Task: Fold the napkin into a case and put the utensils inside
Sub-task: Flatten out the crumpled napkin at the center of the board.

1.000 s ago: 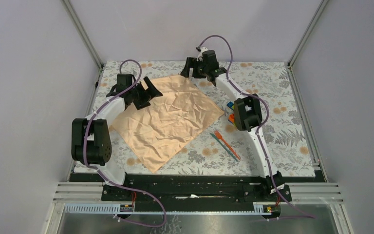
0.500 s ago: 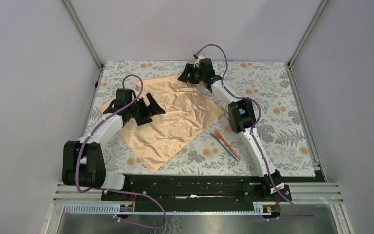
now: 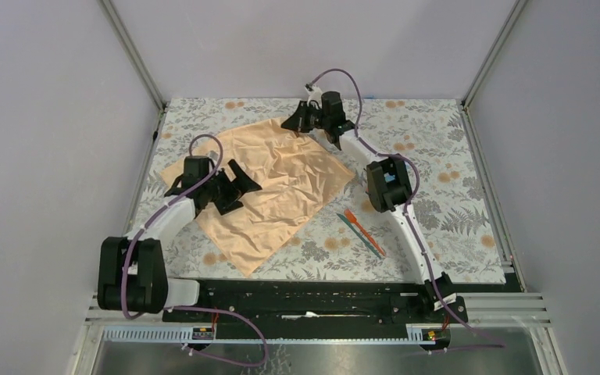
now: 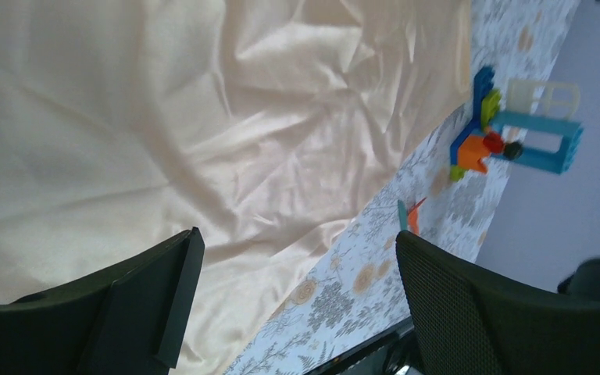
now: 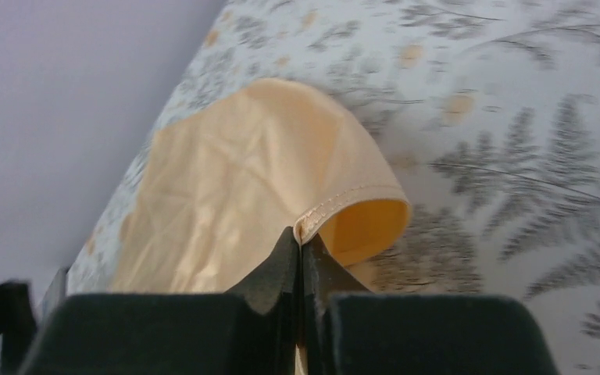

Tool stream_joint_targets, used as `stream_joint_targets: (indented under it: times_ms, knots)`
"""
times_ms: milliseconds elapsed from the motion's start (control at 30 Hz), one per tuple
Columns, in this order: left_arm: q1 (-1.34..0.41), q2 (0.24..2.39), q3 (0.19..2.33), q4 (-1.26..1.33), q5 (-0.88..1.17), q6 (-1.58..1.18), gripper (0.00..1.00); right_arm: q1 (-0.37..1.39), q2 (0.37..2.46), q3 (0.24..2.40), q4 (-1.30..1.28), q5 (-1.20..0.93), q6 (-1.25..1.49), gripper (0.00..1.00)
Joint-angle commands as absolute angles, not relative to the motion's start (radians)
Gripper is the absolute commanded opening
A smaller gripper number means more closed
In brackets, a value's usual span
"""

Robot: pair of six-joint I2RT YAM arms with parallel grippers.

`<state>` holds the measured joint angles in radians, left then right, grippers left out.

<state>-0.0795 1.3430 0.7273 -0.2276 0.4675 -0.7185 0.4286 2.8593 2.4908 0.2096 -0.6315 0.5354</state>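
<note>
**Right tool (image 5: 301,238) clamped on the napkin's (image 5: 234,187) far corner; left tool (image 4: 297,242) spread wide above the cloth**

The right tool's two black wedge-shaped fingers (image 5: 269,277) are pressed flat together with no gap. The stitched hem of the napkin's far corner is pinched between their tips. Just past the pinch the corner lifts and curls into a rounded loop, showing a deeper orange underside beneath the pale, faintly glossy peach face.

The left tool stands fully spread with nothing between its jaws, over the napkin's left part. One broad finger (image 4: 469,312) shows a fine mesh-textured pad. It does not touch the cloth.

The napkin itself lies unfolded — a large satin rectangle set diagonally, covered in soft creases and shallow ridges. It rests on the floral mat (image 3: 453,156), which is printed with grey ferns and small orange blossoms.

Just off the napkin's right edge lie two slim plastic pieces, side by side. They are the orange utensil (image 3: 351,218) and the teal utensil (image 3: 366,237), both well clear of either tool. Beyond the napkin's right corner sits a cluster of toy blocks (image 4: 508,133) — blue, orange, green and white, boxy and hard-edged.
</note>
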Motion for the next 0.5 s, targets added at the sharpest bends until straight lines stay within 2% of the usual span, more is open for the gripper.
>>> stream_joint_targets:
  times_ms: [0, 67, 167, 267, 300, 367, 467]
  knots:
    - [-0.008, 1.194, 0.67, -0.139, 0.399, -0.846, 0.98, 0.504, 2.522, 2.328, 0.279, -0.937, 0.346, 0.0]
    - [0.052, 1.133, 0.63, -0.155, 0.388, -0.894, 0.98, 0.557, 2.42, 2.215, 0.117, -0.994, 0.163, 0.0]
    - [0.145, 1.035, 0.586, -0.22, 0.376, -0.92, 0.97, 0.654, 2.256, 1.983, -0.098, -0.954, -0.074, 0.0]
    - [0.195, 0.915, 0.557, -0.264, 0.371, -0.906, 0.97, 0.771, 2.084, 1.665, -0.1, -0.837, -0.161, 0.0]
    - [0.201, 0.897, 0.559, -0.273, 0.38, -0.897, 0.97, 0.802, 2.063, 1.614, -0.101, -0.821, -0.163, 0.04]
    - [0.202, 0.892, 0.569, -0.303, 0.407, -0.876, 0.98, 0.825, 2.051, 1.576, -0.116, -0.853, -0.115, 0.21]
    - [0.201, 0.932, 0.599, -0.339, 0.47, -0.819, 0.98, 0.825, 1.995, 1.503, -0.063, -0.773, 0.057, 0.47]
